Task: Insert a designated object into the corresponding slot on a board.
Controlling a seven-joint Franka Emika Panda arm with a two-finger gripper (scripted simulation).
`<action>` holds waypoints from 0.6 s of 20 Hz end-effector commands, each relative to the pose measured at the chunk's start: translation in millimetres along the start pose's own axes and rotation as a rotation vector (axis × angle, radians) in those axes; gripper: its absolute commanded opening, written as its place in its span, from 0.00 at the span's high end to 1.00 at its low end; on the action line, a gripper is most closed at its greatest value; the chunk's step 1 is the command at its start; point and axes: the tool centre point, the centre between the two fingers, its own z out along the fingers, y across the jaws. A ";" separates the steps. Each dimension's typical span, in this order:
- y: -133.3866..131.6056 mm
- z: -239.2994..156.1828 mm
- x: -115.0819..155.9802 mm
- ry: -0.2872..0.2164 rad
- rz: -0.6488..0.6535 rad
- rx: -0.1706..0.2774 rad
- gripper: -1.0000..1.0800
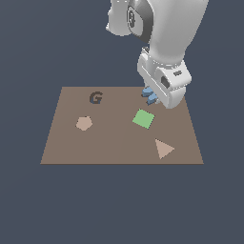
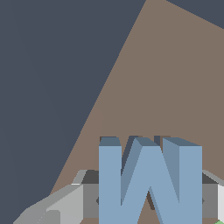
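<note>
Gripper (image 1: pixel 153 98) stands clamped on the light-blue M block (image 2: pixel 150 181), one finger on each side, low over the far part of the board (image 1: pixel 119 143) toward the exterior view's right. Green square (image 1: pixel 143 118) lies just nearer; G cutout (image 1: pixel 96 98) well apart.

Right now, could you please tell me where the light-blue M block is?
The light-blue M block sits between the gripper fingers, over the board's far edge on the exterior view's right, just beyond the green square.
</note>
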 end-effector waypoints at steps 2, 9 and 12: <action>-1.5 -0.3 -1.3 0.000 -0.014 -0.001 1.00; -1.5 8.0 -1.4 0.000 -0.015 -0.002 1.00; -1.6 9.7 -1.6 0.000 -0.016 -0.002 0.04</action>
